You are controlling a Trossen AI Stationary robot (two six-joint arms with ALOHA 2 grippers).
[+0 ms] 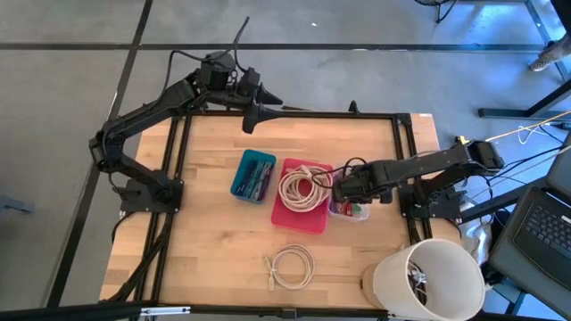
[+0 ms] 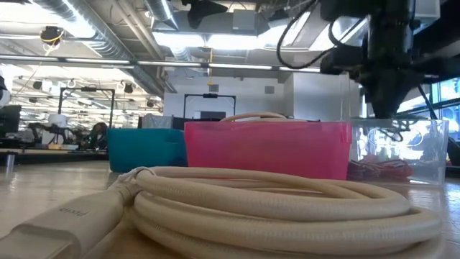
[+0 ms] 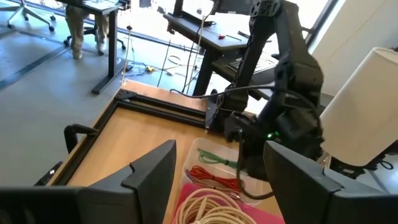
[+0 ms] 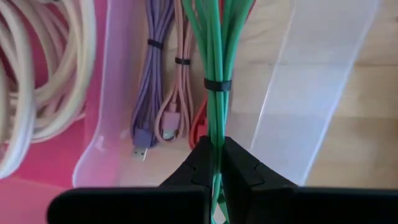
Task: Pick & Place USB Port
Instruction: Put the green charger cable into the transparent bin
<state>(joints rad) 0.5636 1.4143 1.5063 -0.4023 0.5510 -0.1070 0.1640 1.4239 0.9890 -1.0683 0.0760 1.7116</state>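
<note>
A bundle of green cable (image 4: pixel 216 56), tied with a black band, is held above a clear bin (image 4: pixel 323 93) with purple, pink and red cables. The clear bin (image 1: pixel 355 214) stands right of a pink bin (image 1: pixel 299 221) that holds a cream cable coil (image 1: pixel 302 187). My right gripper (image 4: pixel 214 155) is just above the clear bin (image 2: pixel 424 144), shut on the green bundle; it also shows in the high view (image 1: pixel 337 190). My left gripper (image 1: pixel 249 125) waits open over the table's far edge, and its own view (image 3: pixel 217 186) looks toward the right arm. My right gripper pinches the green cable bundle between its two fingers (image 4: pixel 245 171), on the strands (image 4: pixel 215 134) a short way from the black band. The fingers come from above, pointing almost straight down over the clear bin. The bundle is lifted off the bin's floor.
A teal bin (image 1: pixel 253 176) stands left of the pink bin. A second cream cable coil (image 1: pixel 290 266) lies on the wood near the table's near edge, filling the low view's foreground (image 2: pixel 273 208). A big white cylinder (image 1: pixel 428 278) stands at the near right corner.
</note>
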